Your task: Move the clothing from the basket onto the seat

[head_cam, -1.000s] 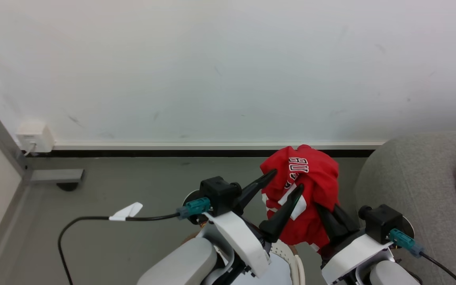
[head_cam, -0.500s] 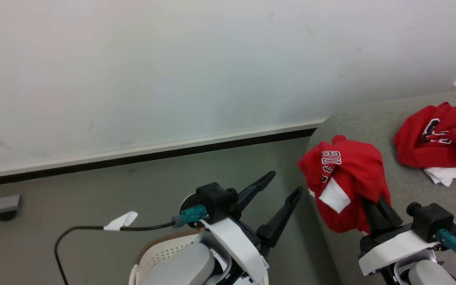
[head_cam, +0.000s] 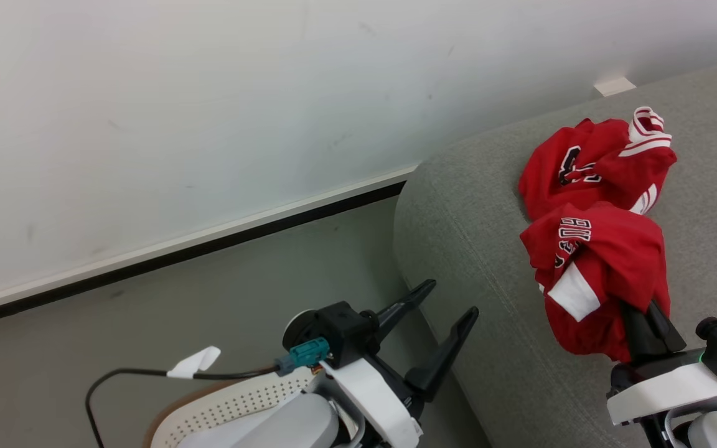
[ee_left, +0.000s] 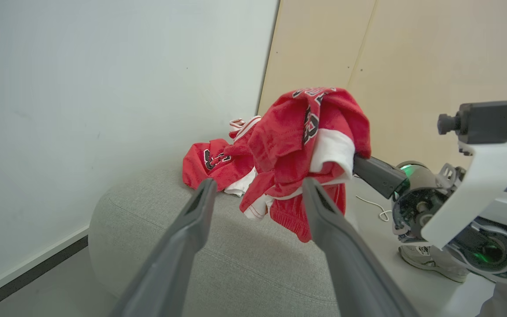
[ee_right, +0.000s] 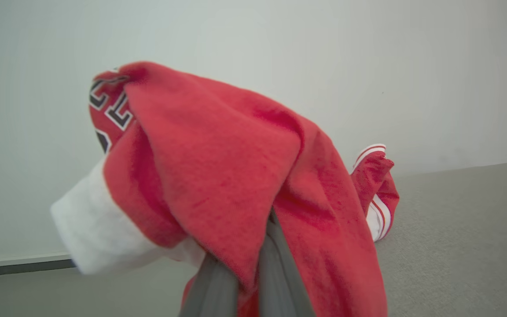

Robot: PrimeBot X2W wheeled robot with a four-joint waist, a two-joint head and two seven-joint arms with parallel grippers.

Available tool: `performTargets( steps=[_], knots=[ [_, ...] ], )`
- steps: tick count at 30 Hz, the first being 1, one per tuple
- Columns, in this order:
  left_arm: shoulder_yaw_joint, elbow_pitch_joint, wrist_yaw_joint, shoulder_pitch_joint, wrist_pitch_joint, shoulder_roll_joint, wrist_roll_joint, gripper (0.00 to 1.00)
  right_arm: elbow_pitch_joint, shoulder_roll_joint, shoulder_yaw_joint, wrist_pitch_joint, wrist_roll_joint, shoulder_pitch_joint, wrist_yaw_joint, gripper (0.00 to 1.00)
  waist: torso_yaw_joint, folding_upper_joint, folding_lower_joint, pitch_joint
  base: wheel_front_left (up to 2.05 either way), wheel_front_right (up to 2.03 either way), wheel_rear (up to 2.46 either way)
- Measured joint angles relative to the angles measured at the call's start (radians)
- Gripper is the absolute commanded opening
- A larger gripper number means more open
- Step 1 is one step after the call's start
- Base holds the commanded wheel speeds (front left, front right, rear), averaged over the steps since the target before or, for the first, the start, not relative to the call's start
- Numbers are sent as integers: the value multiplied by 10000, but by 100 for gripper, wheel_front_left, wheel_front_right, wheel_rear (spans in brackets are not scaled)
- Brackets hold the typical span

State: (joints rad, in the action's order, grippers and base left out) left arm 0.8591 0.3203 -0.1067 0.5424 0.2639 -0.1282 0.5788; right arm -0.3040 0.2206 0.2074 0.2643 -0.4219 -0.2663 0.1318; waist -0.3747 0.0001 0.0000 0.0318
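My right gripper (head_cam: 640, 318) is shut on a bunched red garment of the clothing (head_cam: 604, 267), holding it above the grey seat (head_cam: 470, 249). Its fingertips are buried in the fabric. A second red garment with white striped trim (head_cam: 589, 163) lies on the seat just beyond the held one. My left gripper (head_cam: 450, 298) hangs open and empty beside the seat's rounded edge. Under the left arm shows the cream basket (head_cam: 234, 404). In the left wrist view the open left gripper (ee_left: 259, 184) faces the held garment (ee_left: 306, 145). The right wrist view has red fabric (ee_right: 218, 176) draped over the fingers (ee_right: 275, 273).
A white wall with a dark skirting runs behind the grey floor (head_cam: 178, 311). A black cable with a white tag (head_cam: 190, 364) trails from my left wrist. Beige panels (ee_left: 390, 53) stand behind the seat, and a shoe (ee_left: 429, 264) and a thin white cord (ee_left: 372, 204) are on the floor there.
The head camera has swung right. My right gripper has carried the red garment from over the floor to above the seat, close to the garment lying there. The left gripper stays open.
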Motion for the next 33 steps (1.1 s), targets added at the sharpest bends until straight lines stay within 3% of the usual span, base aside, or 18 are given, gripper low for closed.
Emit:
performTargets(
  steps=[11, 19, 33],
  knots=[
    [-178, 127, -127, -50, 0, 201, -523, 100, 422, 117, -535, -2, 75, 155, 0, 0, -382, 0, 0, 310, 0, 0, 0],
    [-73, 242, -178, 190, 0, 127, -652, 100, 286, 842, -1218, 0, 46, -695, 0, 0, -166, 0, 0, 946, 0, 0, 0],
    [4, -15, -205, 1199, -351, -616, -748, 100, -3043, 2642, -1348, -201, -1126, -4305, 0, 0, 696, 0, 2, 3514, 0, 0, 0]
  ],
)
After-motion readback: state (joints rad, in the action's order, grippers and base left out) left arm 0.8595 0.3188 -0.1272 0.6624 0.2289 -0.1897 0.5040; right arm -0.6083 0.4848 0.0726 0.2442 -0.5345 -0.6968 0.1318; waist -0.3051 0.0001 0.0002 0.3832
